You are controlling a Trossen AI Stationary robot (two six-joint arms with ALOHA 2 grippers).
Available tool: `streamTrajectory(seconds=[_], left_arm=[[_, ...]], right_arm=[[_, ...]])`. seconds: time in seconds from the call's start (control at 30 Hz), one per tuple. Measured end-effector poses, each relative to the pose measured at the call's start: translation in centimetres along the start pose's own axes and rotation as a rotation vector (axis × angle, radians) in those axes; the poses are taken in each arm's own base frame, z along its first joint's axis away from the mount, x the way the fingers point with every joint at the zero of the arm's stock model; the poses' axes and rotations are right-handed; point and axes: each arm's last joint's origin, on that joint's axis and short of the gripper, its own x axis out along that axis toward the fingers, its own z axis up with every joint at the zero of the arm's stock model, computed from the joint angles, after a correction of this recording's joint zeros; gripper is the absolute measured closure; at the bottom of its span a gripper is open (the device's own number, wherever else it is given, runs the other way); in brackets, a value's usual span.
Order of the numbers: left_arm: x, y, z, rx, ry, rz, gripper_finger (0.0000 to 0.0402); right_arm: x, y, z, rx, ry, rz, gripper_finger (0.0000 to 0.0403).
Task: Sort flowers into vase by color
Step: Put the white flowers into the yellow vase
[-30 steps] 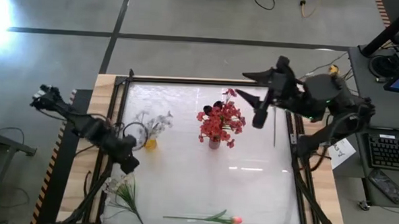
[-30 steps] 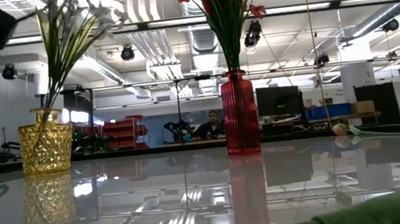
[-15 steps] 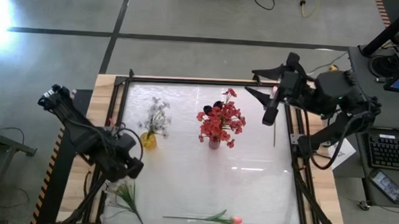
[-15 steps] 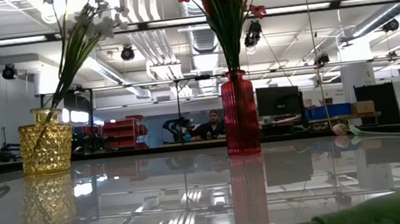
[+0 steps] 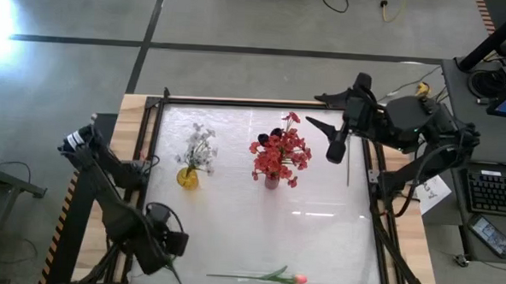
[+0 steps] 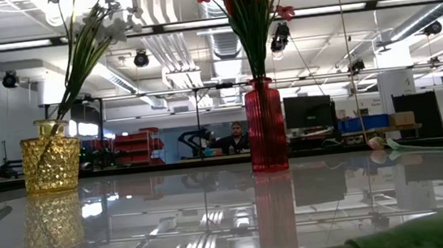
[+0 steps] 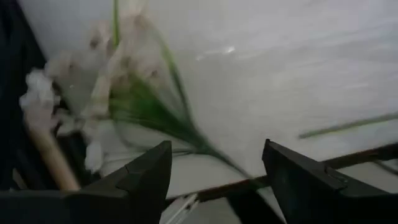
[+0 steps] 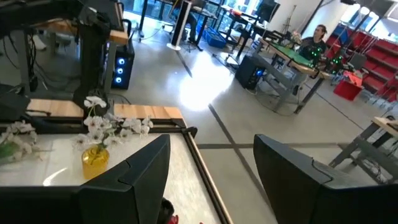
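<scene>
A yellow vase [image 5: 186, 178] [image 6: 50, 165] holds a white spray [image 5: 200, 146]. A red vase [image 5: 272, 182] [image 6: 265, 128] holds red sprays [image 5: 280, 153] and dark buds [image 5: 276, 133]. Another white spray [image 7: 118, 93] lies flat at the table's near-left corner; my left gripper [image 5: 166, 243] [image 7: 217, 168] hovers open just above it, with the stem [image 5: 177, 276] showing beyond it. A pink bud flower [image 5: 297, 279] [image 6: 378, 143] lies along the near edge. My right gripper [image 5: 334, 146] [image 8: 211, 180] is open, raised over the far-right part of the table.
A thin dark rod or stem [image 5: 348, 168] lies near the table's right rail. The black frame rail [image 5: 150, 155] borders the table. Open tabletop [image 5: 318, 222] lies between the vases and the near edge. People sit at desks far behind the table [image 6: 236, 136].
My left gripper has moved from beside the yellow vase toward the table's near edge and now stands over the white spray at the near-left corner. The white spray in the yellow vase, with the gripper gone from it, has swung and settled leaning in the vase.
</scene>
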Motion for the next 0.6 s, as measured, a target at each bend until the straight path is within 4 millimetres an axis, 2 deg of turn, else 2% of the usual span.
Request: streamTrajectory(seconds=[0.17,0.4,0.6], left_arm=[[2.0,-0.8,-0.7,-0.007,-0.025,0.049,0.0161],[4.3,-1.2,-2.4,-0.035,0.045,0.133,0.0162],[7.3,-1.5,-3.9,-0.021,0.029,0.194,0.0164]], right_arm=[[0.4,0.2,0.1,-0.023,-0.006,-0.003,0.0179],[0.6,0.4,0.1,0.004,-0.001,-0.003,0.0179],[0.6,0.4,0.0,0.031,0.008,-0.001,0.0179]])
